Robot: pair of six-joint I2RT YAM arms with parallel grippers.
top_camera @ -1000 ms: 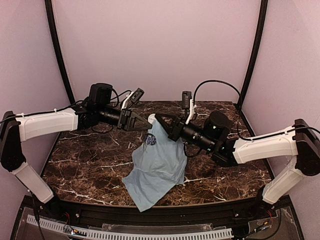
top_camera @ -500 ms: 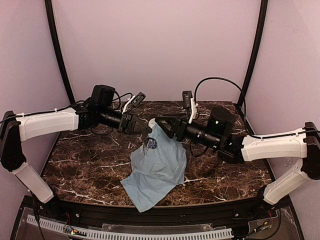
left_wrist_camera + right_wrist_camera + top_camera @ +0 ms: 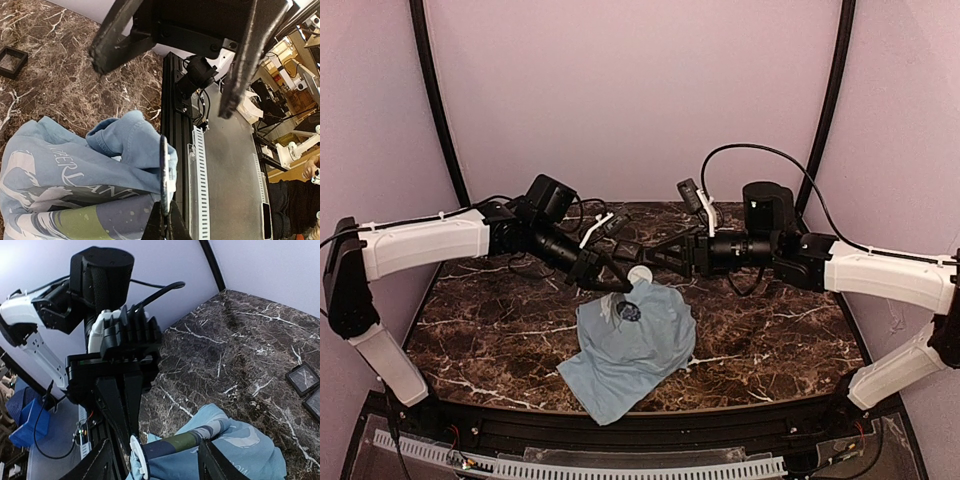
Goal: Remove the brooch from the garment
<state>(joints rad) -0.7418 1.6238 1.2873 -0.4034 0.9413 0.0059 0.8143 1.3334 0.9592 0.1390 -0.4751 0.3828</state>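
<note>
The brooch (image 3: 164, 170) is a thin disc seen edge-on, dark navy on one face and white on the back. My left gripper (image 3: 165, 222) is shut on its rim. From above only its white back (image 3: 640, 273) shows, at the tip of the left gripper (image 3: 623, 283). The light blue garment (image 3: 635, 350) is bunched against the brooch (image 3: 136, 460) and trails down onto the table; whether they are still pinned together I cannot tell. My right gripper (image 3: 655, 262) stands open just right of the brooch, and its spread fingers (image 3: 207, 460) hold nothing.
The dark marble table (image 3: 490, 320) carries the heap of cloth near its front middle. Two small square black trays (image 3: 302, 379) lie at the right, one also in the left wrist view (image 3: 11, 61). The black front rail (image 3: 620, 425) runs along the near edge.
The right gripper opened and let go of the garment, which sank from hanging onto the table. The left gripper moved down and right with the brooch. The right arm swung level.
</note>
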